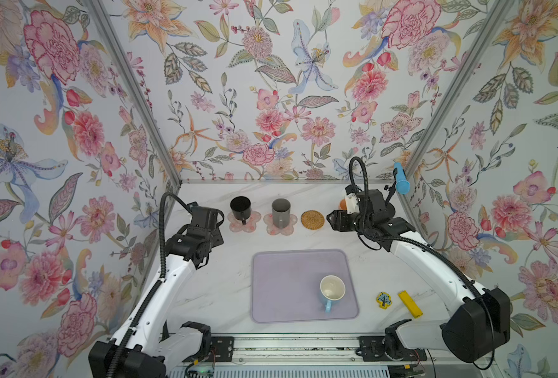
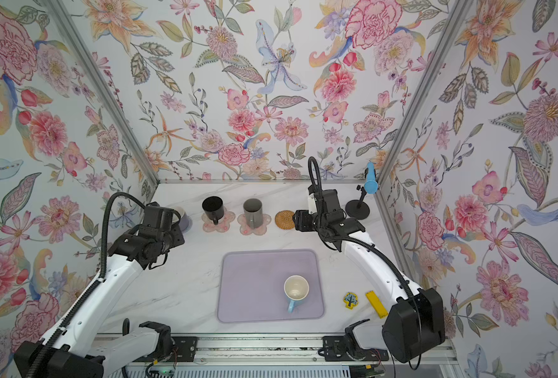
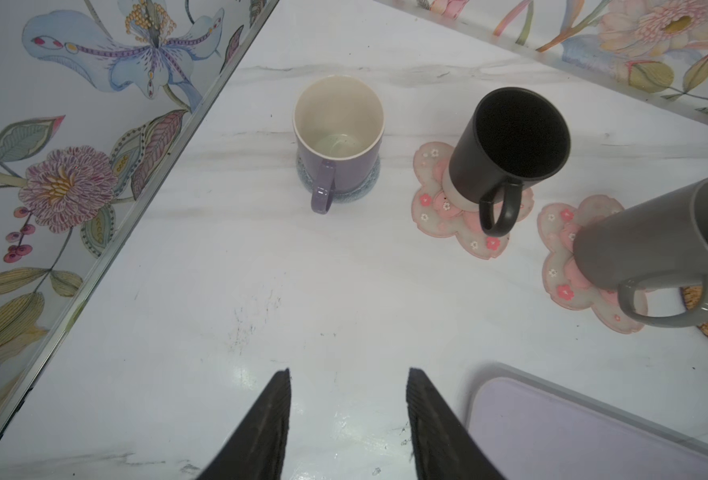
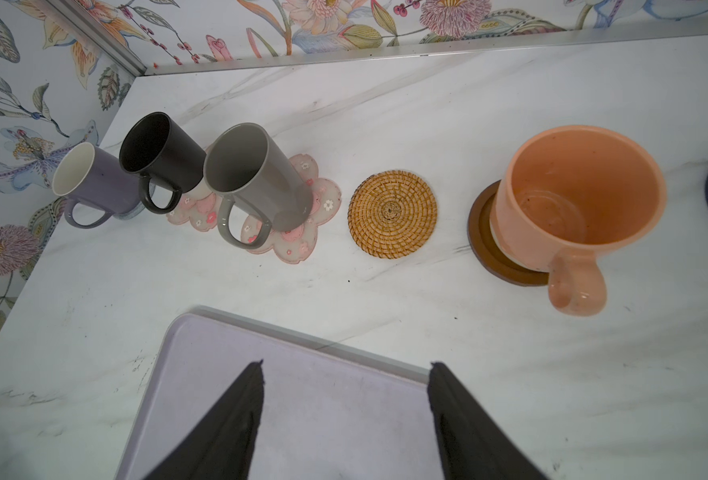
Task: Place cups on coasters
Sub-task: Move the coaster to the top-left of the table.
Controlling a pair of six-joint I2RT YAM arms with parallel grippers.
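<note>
The desk (image 1: 205, 294) is carrying everything, and the big lavender mat (image 1: 287, 261) is lying just under and behind both sets of jaws, apparently serving as the start area. The light blue mug (image 1: 331, 289) is standing upright on the mat, behind the right jaws and well apart from them, so it is the one cup not yet on a coaster.

The peach mug (image 4: 572, 199) is sitting on the brown disc (image 4: 479, 224), ahead of the right jaws. The grey mug (image 1: 281, 212) and the black mug (image 1: 240, 207) are each resting on a pink flower coaster (image 1: 289, 230) (image 1: 235, 225), between the two sets of jaws. The lavender mug (image 3: 338, 137) is standing on the knitted coaster (image 3: 356, 193), straight ahead of the left jaws. All their handles are pointing back toward the jaws, probably to keep them easy to reach.

The rattan coaster (image 1: 312, 219) is lying bare just ahead of the right jaws, evidently waiting for the blue mug.

Both sets of jaws are standing apart and holding nothing.
</note>
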